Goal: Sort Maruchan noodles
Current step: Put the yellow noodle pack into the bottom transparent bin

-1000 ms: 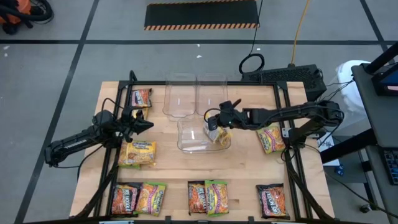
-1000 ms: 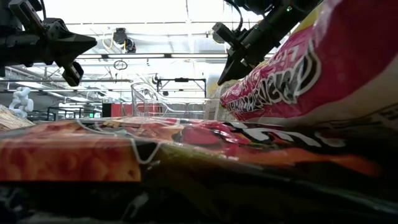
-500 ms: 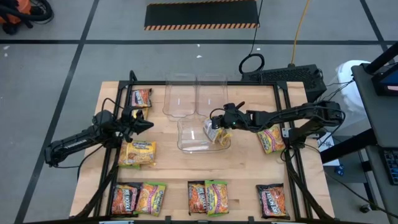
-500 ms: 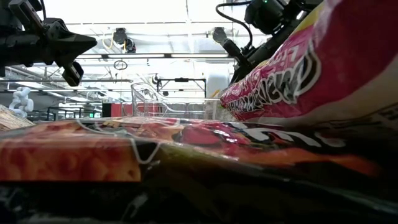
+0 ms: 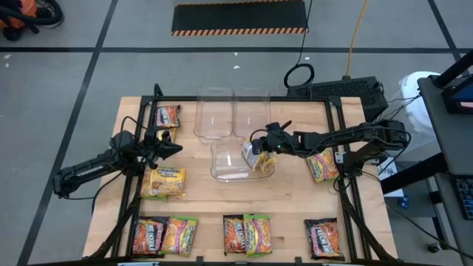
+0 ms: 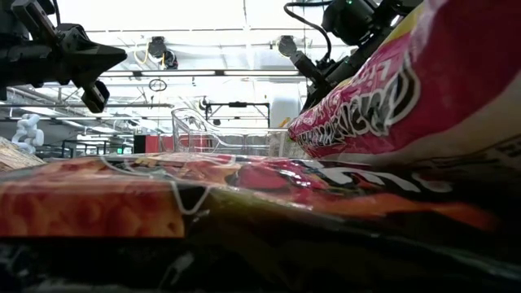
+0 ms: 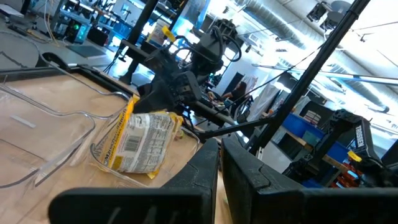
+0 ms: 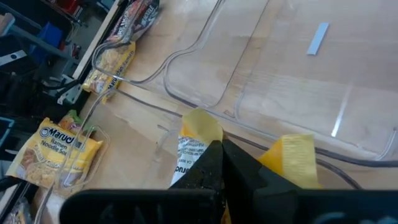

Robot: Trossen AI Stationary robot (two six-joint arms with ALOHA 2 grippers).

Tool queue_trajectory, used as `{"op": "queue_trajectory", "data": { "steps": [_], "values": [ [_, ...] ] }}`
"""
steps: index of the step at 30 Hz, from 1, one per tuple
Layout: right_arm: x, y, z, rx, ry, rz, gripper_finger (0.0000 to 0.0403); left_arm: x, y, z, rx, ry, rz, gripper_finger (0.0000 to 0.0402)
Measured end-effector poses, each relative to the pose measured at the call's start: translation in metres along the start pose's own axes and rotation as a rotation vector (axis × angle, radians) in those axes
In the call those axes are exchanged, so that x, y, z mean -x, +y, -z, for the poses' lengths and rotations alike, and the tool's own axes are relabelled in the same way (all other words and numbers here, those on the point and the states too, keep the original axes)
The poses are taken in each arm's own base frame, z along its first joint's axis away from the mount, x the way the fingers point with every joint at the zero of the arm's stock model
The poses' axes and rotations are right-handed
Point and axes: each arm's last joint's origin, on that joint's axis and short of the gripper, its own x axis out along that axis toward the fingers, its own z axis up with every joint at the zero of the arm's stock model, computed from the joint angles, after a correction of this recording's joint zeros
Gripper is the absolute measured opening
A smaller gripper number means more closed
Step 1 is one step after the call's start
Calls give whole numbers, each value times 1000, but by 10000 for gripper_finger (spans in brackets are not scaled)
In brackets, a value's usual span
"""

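My right gripper reaches in from the table's right and is shut on a yellow Maruchan packet with a silvery, barcoded back. It holds the packet over the right end of the centre clear bin. My left gripper waits above the table's left part, shut and holding nothing, pointing toward the bin. Other packets lie flat on the wood: one yellow, one at the far left, one at the right and several along the near edge. My right gripper pinches the yellow packet's upper end between its two fingers. The fingers slant down from the table's right. The packet hangs tilted below them, silvery back toward the left arm and lower end down inside the bin. Whether that end touches the bin I cannot tell.
Two more clear bins stand side by side at the far middle. Black frame rails run along both sides of the table. In the low view, near packets fill most of the picture.
My right gripper has sunk a little toward the centre bin and tipped further down, still shut on the yellow packet. The packet has gone lower into the bin with it. For the last half second it has kept still.
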Motion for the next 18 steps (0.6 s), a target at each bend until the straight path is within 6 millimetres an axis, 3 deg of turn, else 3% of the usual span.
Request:
{"op": "queue_trajectory", "data": {
  "steps": [18],
  "values": [
    [23,6,-19,214,-78,-40,0,0,0,0,0,-1,-2,26]
  ]
}}
